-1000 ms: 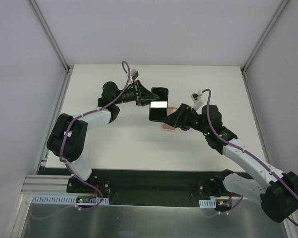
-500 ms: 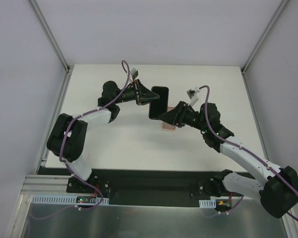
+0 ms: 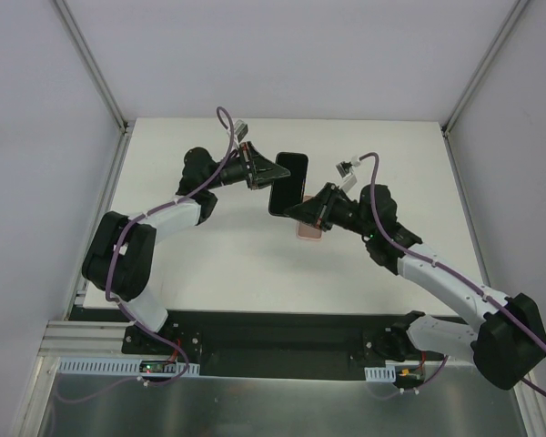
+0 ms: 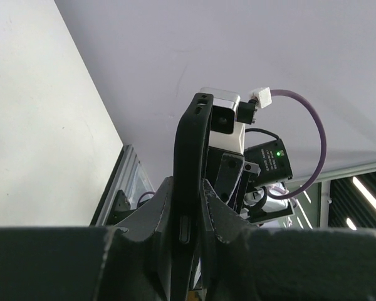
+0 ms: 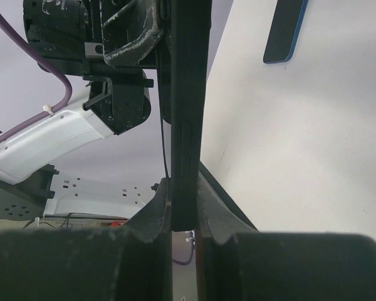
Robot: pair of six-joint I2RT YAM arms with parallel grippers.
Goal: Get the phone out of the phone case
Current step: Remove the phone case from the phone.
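Two pairs of jaws clamp the phone (image 3: 288, 181) above the white table (image 3: 218, 266), phone case (image 3: 308, 232) lying there, pale walls (image 3: 282, 55) around.

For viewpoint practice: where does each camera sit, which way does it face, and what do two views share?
Top external: above and behind, looking down at the table; both whole arms show.
Left wrist: on the left arm, facing the right arm; left gripper pinching the phone shows.
Right wrist: opposite, facing the left arm; right gripper shows.
Shared: both wrist views see the phone edge-on.
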